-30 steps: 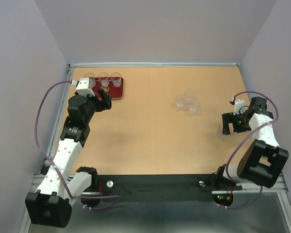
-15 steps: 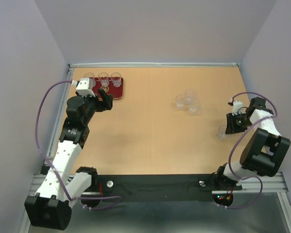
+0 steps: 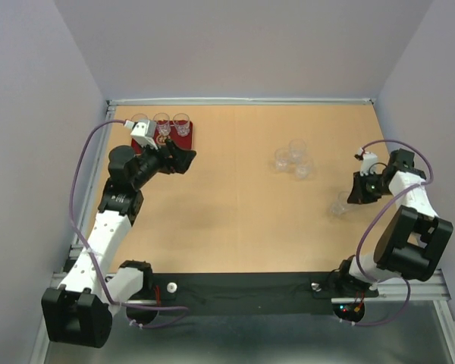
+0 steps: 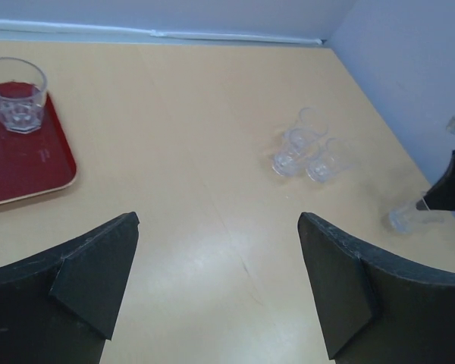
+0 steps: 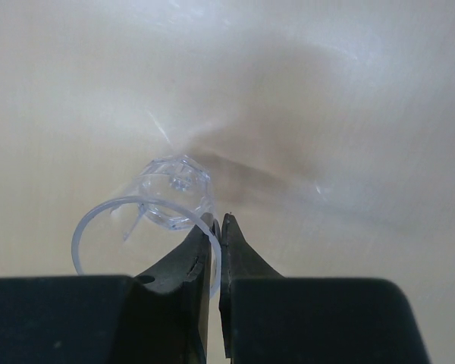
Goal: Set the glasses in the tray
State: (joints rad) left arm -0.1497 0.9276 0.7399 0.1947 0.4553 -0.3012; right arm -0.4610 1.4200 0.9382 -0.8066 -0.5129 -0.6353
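Observation:
My right gripper (image 5: 218,224) is shut on the thin wall of one clear glass (image 5: 171,199), one finger inside the rim and one outside. From above, that glass (image 3: 338,205) is tilted at the table's right side, at the right gripper (image 3: 353,197). Three glasses (image 3: 161,123) stand in the dark red tray (image 3: 185,142) at the far left. My left gripper (image 3: 179,160) hangs open and holds nothing, just right of the tray. In the left wrist view the left gripper (image 4: 218,227) stands over bare table, with the tray (image 4: 30,163) and one glass (image 4: 15,95) at the left.
A cluster of three loose glasses (image 3: 293,161) stands right of centre, between the two arms, and appears again as the cluster (image 4: 307,148) in the left wrist view. Purple walls close in the table at the left, back and right.
The right gripper has shut on the glass's wall, and the glass has tipped and shifted slightly left. The left arm has swung right, away from the tray, its jaws opening wider.

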